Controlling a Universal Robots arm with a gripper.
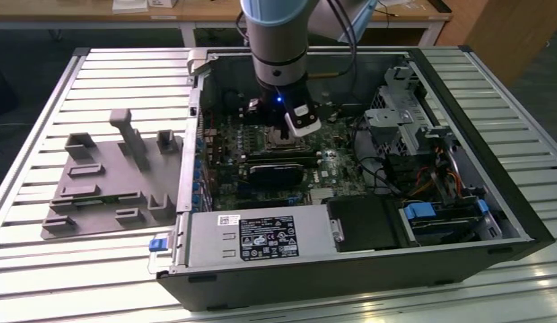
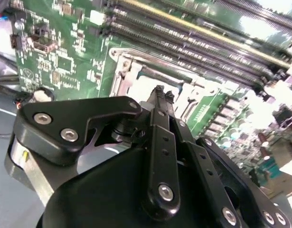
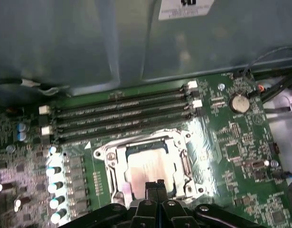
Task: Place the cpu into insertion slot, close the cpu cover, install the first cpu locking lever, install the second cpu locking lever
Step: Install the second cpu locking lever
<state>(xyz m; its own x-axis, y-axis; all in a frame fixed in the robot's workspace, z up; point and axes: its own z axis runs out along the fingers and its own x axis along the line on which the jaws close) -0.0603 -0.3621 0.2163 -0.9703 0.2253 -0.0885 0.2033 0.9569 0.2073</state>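
You have one robot arm (image 1: pixel 276 40) with one gripper (image 3: pixel 156 186). It hangs over one green board (image 3: pixel 240 156) with one shiny square socket (image 3: pixel 150 164), four long dark slots (image 3: pixel 122 111) and one round coin battery (image 3: pixel 239 102).

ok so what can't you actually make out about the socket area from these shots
- In the first wrist view the gripper hides the near edge of the insertion slot.
- Glare there washes out the pale centre, so whether the cpu is seated is unclear.
- In the second wrist view the gripper blocks most of the slot.
- In the exterior view the arm hides part of the socket.
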